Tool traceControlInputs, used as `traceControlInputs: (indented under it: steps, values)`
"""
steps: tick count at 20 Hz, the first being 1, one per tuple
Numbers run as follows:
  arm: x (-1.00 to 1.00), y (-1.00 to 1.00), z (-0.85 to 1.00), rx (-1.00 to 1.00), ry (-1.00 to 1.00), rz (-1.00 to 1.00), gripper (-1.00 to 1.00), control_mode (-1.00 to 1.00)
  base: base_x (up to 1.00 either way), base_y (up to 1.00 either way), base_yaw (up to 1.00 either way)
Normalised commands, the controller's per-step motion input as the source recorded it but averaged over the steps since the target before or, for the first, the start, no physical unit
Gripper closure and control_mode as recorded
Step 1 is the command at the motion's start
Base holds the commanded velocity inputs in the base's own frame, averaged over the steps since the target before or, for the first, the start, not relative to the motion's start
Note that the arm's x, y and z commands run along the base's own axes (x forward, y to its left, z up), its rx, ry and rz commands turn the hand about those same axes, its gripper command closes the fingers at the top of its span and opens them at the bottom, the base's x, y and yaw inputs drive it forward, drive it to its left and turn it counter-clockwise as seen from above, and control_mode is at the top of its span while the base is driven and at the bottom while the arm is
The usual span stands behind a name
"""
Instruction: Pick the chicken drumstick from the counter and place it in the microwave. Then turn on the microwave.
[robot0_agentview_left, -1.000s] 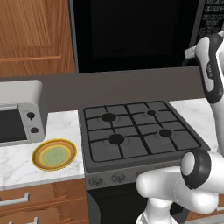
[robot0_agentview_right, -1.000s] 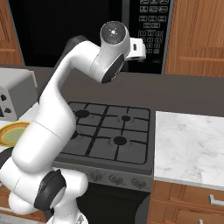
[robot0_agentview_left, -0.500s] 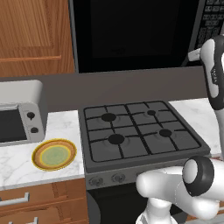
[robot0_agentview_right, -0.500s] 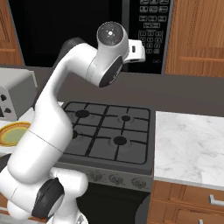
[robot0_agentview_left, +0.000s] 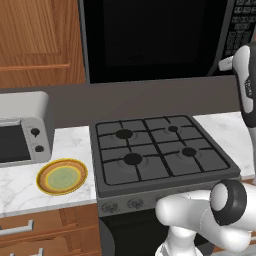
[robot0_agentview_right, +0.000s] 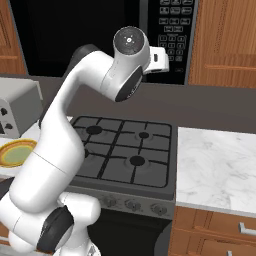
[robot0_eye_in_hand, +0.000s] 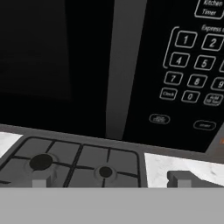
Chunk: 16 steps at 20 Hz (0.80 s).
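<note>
The black microwave (robot0_agentview_left: 150, 40) hangs above the stove with its dark glass door (robot0_eye_in_hand: 43, 57) shut. Its vertical handle (robot0_eye_in_hand: 124, 65) and button keypad (robot0_eye_in_hand: 192, 57) are close in front of my hand. My gripper (robot0_eye_in_hand: 111, 180) is open, its two fingertips (robot0_eye_in_hand: 40, 182) wide apart with nothing between them. In the right base view the arm's white hand (robot0_agentview_right: 159, 57) is raised level with the lower keypad (robot0_agentview_right: 172, 30). The chicken drumstick is out of view. The white marble counter (robot0_agentview_right: 215, 165) lies on both sides of the stove.
A dark gas stovetop (robot0_agentview_left: 160, 150) sits under the microwave. To its left stand a silver toaster oven (robot0_agentview_left: 22, 132) and a yellow plate (robot0_agentview_left: 62, 176) with nothing on it. Wooden cabinets (robot0_agentview_right: 225, 40) flank the microwave, and drawers (robot0_agentview_right: 215, 230) sit below the counter.
The arm has shifted only slightly, with the hand dipping a little in front of the keypad. The gripper has stayed open.
</note>
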Motion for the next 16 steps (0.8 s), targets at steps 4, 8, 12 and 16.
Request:
traceControlInputs:
  steps: [4, 8, 12, 16]
  values:
    - [0.00, -0.05, 0.00, 0.00, 0.00, 0.00, -1.00, -1.00, 0.00, 0.00, 0.00]
    - [-0.03, -0.08, 0.00, 0.00, 0.02, -0.02, -1.00, -1.00, 0.00, 0.00, 0.00]
    - [-0.01, -0.08, 0.00, 0.00, 0.04, -0.01, 1.00, -1.00, 0.00, 0.00, 0.00]
    - [0.00, -0.12, 0.00, 0.00, 0.06, -0.01, 1.00, -1.00, 0.00, 0.00, 0.00]
